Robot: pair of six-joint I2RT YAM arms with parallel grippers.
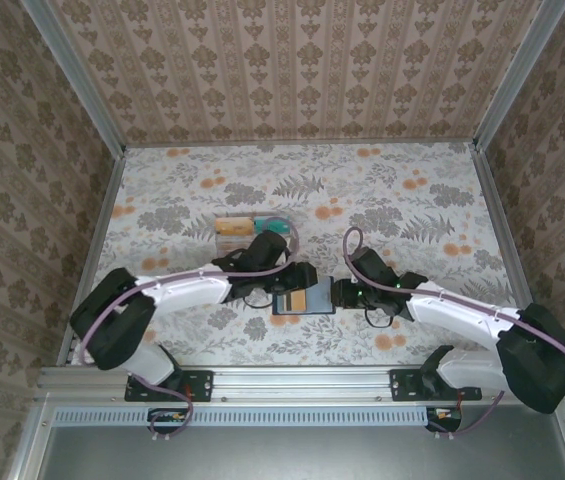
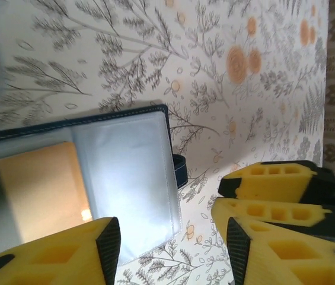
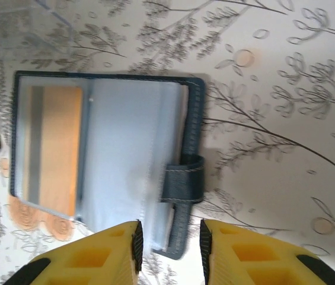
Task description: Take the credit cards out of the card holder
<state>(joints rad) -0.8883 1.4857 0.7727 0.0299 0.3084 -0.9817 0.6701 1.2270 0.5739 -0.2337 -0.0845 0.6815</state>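
Observation:
The dark blue card holder (image 1: pixel 302 303) lies open on the floral table between both grippers. One orange-yellow credit card (image 3: pixel 57 148) sits in its clear left pocket, also visible in the left wrist view as a credit card (image 2: pixel 40 184). The clear sleeve (image 2: pixel 128 172) beside it looks empty. My left gripper (image 2: pixel 173 252) is open, with the sleeve's near corner lying between its fingers. My right gripper (image 3: pixel 170 252) is open and straddles the holder's edge by the strap loop (image 3: pixel 185 178). In the top view the left gripper (image 1: pixel 307 282) and right gripper (image 1: pixel 337 293) flank the holder.
An orange-yellow item (image 1: pixel 234 228) and a teal item sit in a clear plastic box behind the left arm. Wallpapered walls (image 1: pixel 292 60) with metal rails enclose the table. The right gripper's yellow fingers (image 2: pixel 274 181) show close beside my left fingers.

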